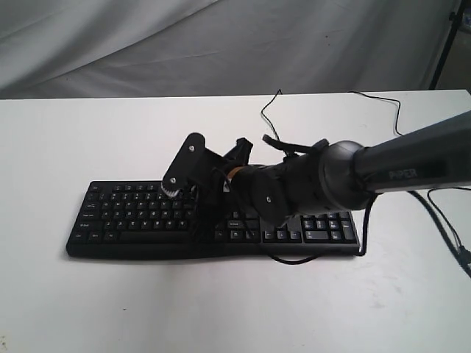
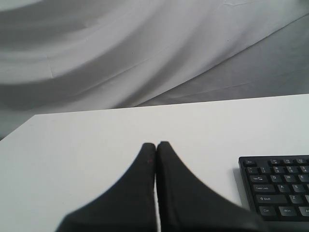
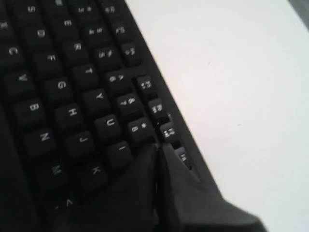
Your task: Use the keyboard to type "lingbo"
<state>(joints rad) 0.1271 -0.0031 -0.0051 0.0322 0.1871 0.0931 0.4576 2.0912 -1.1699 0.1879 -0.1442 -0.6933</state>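
The black keyboard (image 1: 125, 213) lies across the white table (image 1: 88, 132), number pad to the right. My right arm reaches in from the right, low over the letter keys. My right gripper (image 1: 176, 193) is shut with nothing in it. In the right wrist view the keyboard (image 3: 63, 96) fills the left part of the frame and the right gripper (image 3: 159, 147) has its tip just beside the I key (image 3: 120, 147), by the number row. My left gripper (image 2: 156, 144) is shut and empty over bare table, off the keyboard's (image 2: 280, 188) left end. The left arm does not show in the exterior view.
A thin black cable (image 1: 271, 107) runs from behind the keyboard toward the table's back edge. More dark cables (image 1: 441, 220) trail under the right arm. Grey cloth (image 1: 221, 44) hangs behind the table, and a dark stand leg (image 1: 444, 44) shows at the far right.
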